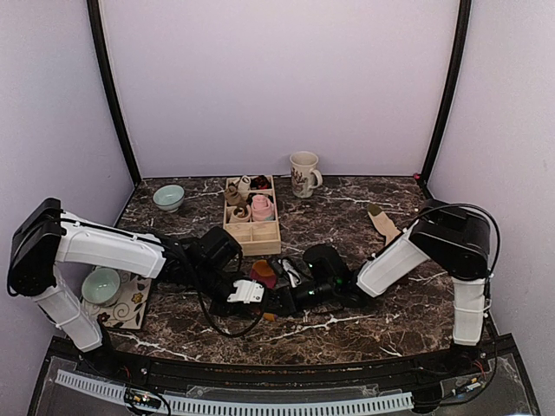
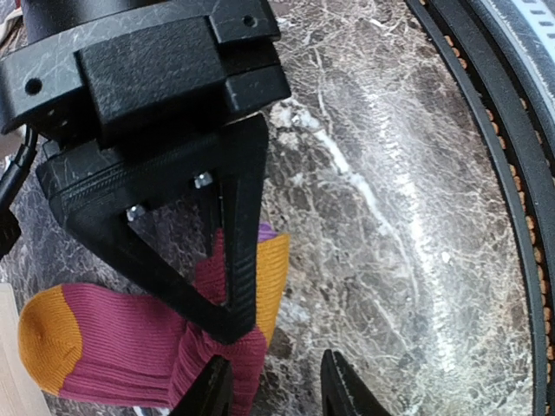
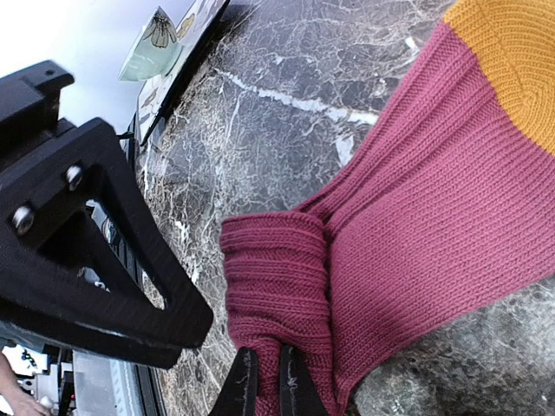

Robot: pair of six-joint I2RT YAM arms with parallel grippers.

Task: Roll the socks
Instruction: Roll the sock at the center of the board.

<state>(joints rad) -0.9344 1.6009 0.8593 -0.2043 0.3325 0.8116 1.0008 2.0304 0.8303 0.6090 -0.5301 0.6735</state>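
- The left gripper (image 2: 276, 392) is low over the dark marble tabletop (image 1: 408, 303), just in front of the arm bases. Its fingers are apart, with bare marble showing between them. One finger lies against the bunched edge of the striped sock (image 2: 113, 351); the other is off the cloth.
- The right gripper (image 3: 270, 386) meets it from the other side. Its fingers are pressed almost together, clamped on a thin fold at the sock's rolled maroon cuff.
- The striped sock lies flat on the tabletop between the two grippers, a little left of centre. It is maroon ribbed knit with an orange toe, an orange band and a sliver of purple. One end is bunched into a short thick roll; the rest is spread out.
- To the left, near the left arm, a pale green bowl (image 1: 101, 286) sits on a patterned mat (image 1: 130, 308).
- Just beyond the grippers is a wooden compartment box (image 1: 252, 249). A pink bundle (image 1: 262, 208) sits in its middle row, on the right.
- To the right of the box, well apart from it, a beige sock (image 1: 382, 221) lies flat on the marble.
- Toward the back left corner stands a teal bowl (image 1: 168, 198).
- Farthest back, close to the wall, is a cream mug (image 1: 303, 173) with a dark pattern.
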